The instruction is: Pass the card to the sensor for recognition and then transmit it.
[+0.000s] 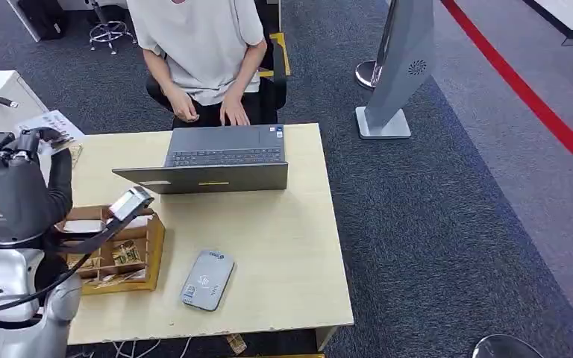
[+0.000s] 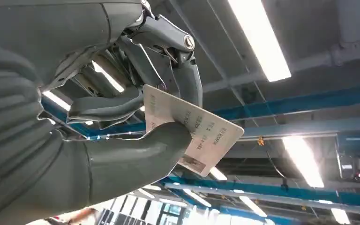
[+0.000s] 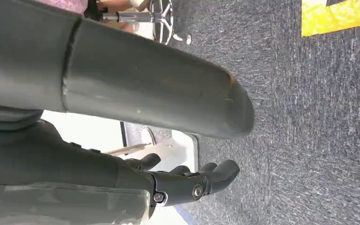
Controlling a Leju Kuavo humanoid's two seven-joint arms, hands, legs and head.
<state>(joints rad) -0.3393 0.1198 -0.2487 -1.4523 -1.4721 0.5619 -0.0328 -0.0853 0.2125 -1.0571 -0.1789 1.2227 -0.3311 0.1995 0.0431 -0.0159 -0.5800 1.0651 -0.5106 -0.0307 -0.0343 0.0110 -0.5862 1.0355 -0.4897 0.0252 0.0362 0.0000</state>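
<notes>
My left hand (image 1: 11, 186) is raised at the table's left side, above a wooden box (image 1: 153, 250). In the left wrist view this hand (image 2: 122, 122) pinches a white printed card (image 2: 211, 138) between the thumb and the darker fingers, and the card juts out against the ceiling lights. The grey card sensor (image 1: 207, 280) lies flat on the table (image 1: 283, 246) near its front edge, to the right of the box and well apart from the hand. My right hand (image 3: 187, 183) hangs over the carpet with nothing in it, its fingers loosely apart.
An open grey laptop (image 1: 220, 160) stands at the table's far side, and a person (image 1: 198, 52) sits behind it with both hands near its edge. The wooden box holds several small packets. A grey stand (image 1: 399, 74) rises on the carpet to the right.
</notes>
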